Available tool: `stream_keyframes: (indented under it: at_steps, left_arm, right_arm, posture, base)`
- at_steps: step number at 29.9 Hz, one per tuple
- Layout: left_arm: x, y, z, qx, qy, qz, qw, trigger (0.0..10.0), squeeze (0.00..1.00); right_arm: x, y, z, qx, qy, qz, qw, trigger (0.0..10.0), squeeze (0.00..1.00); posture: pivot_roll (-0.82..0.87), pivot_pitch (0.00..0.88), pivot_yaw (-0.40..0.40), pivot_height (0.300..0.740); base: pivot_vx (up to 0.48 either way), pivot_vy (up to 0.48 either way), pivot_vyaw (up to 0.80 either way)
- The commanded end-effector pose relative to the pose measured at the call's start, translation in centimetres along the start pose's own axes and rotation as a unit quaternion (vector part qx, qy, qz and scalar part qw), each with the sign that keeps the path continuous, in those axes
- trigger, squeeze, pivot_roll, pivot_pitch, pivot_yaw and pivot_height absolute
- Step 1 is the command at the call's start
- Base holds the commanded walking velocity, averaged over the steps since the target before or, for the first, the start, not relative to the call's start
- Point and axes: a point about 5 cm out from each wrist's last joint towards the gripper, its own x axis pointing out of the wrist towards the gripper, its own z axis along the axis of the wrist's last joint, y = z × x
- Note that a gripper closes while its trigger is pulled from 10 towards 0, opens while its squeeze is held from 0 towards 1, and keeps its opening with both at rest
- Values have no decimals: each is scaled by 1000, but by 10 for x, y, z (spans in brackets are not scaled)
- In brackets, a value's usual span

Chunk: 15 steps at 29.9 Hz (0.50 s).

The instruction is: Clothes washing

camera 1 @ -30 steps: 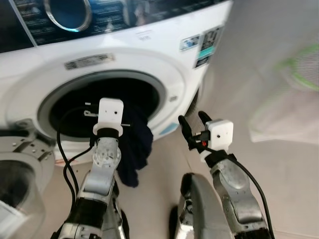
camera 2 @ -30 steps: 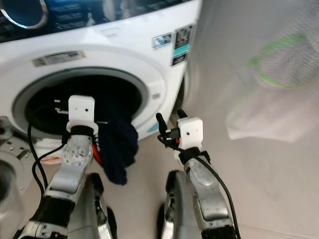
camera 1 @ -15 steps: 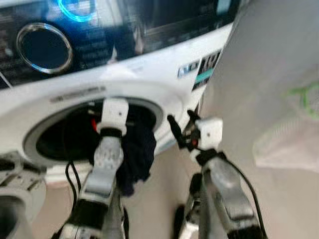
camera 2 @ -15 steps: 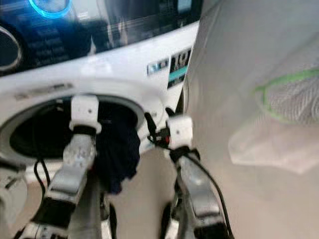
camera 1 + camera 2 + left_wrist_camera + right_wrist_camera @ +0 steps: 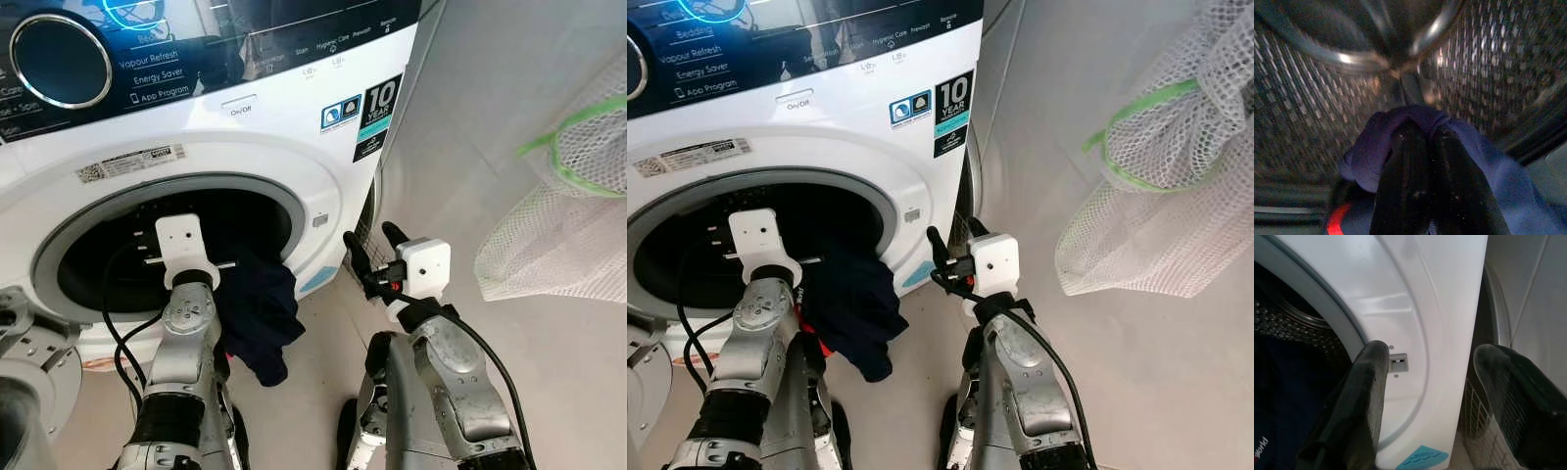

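Filling the upper left of the frame, the white washing machine [image 5: 294,147] has its round drum opening [image 5: 108,259] exposed. Navy garment [image 5: 257,313] hangs over the opening's lower rim, centre frame. White mesh bag [image 5: 558,215] hangs at right. Left gripper [image 5: 1422,142] reaches into the drum, fingers pinched together on the garment. Right gripper [image 5: 1435,382] sits centre frame, fingers spread apart, beside the machine's front.

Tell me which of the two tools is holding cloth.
The left tool, reaching into the washer drum, is shut on the dark blue garment. The right tool hangs open beside the washer front, holding nothing.
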Motion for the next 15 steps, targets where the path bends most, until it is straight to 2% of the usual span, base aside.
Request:
stream_keyframes:
  at_steps: [1, 4, 5, 6, 8, 9, 11, 13, 14, 15]
  left_arm:
    - [1, 6, -14, -16, 40, 6, 999, 10000, 0]
    - [12, 15, -22, -24, 82, 8, 996, 10000, 0]
    - [18, 22, -30, -26, 121, 6, 992, 10000, 0]
    - [21, 27, -30, -32, 126, 14, 991, 10000, 0]
    - [32, 39, -27, -51, 133, 23, 990, 10000, 0]
    - [32, 39, -27, -51, 133, 23, 990, 10000, 0]
    - [40, 50, -24, -50, 147, 36, 987, 10000, 0]
    - [49, 62, -21, -70, 172, 46, 982, 10000, 0]
    - [53, 69, -19, -71, 183, 55, 979, 10000, 0]
    - [59, 76, -8, -55, 178, 54, 981, 10000, 0]
  right_arm:
    - [-2, 0, 0, 1, 1, 1, 1000, 10000, 0]
    - [-2, 0, 1, 0, 1, 1, 1000, 10000, 0]
    - [-3, -1, 2, -2, 1, 1, 1000, 10000, 0]
    - [-3, -2, 2, -3, 1, 1, 1000, 10000, 0]
    - [-4, -4, 4, -6, 0, -2, 1000, 10000, 0]
    - [-4, -4, 4, -6, 0, -2, 1000, 10000, 0]
    - [-6, -6, 5, -8, 0, -4, 1000, 10000, 0]
    - [-8, -8, 5, -12, 3, -2, 1000, 10000, 0]
    - [-11, -9, 6, -15, 4, -1, 1000, 10000, 0]
    - [-14, -12, 6, -20, 6, -2, 1000, 10000, 0]
  posture:
    - [90, 320, -67, 511]
    - [92, 320, -67, 511]
    - [82, 320, -70, 511]
    - [75, 321, -71, 511]
    - [63, 325, -76, 511]
    - [63, 325, -76, 511]
    - [55, 327, -83, 511]
    - [48, 330, -90, 511]
    - [29, 332, -96, 511]
    - [19, 333, -101, 511]
  base:
    - [0, 0, 0]
    - [0, 0, 0]
    - [0, 0, 0]
    - [0, 0, 0]
    - [0, 0, 0]
    - [0, 0, 0]
    - [0, 0, 0]
    - [0, 0, 0]
    - [0, 0, 0]
    - [0, 0, 0]
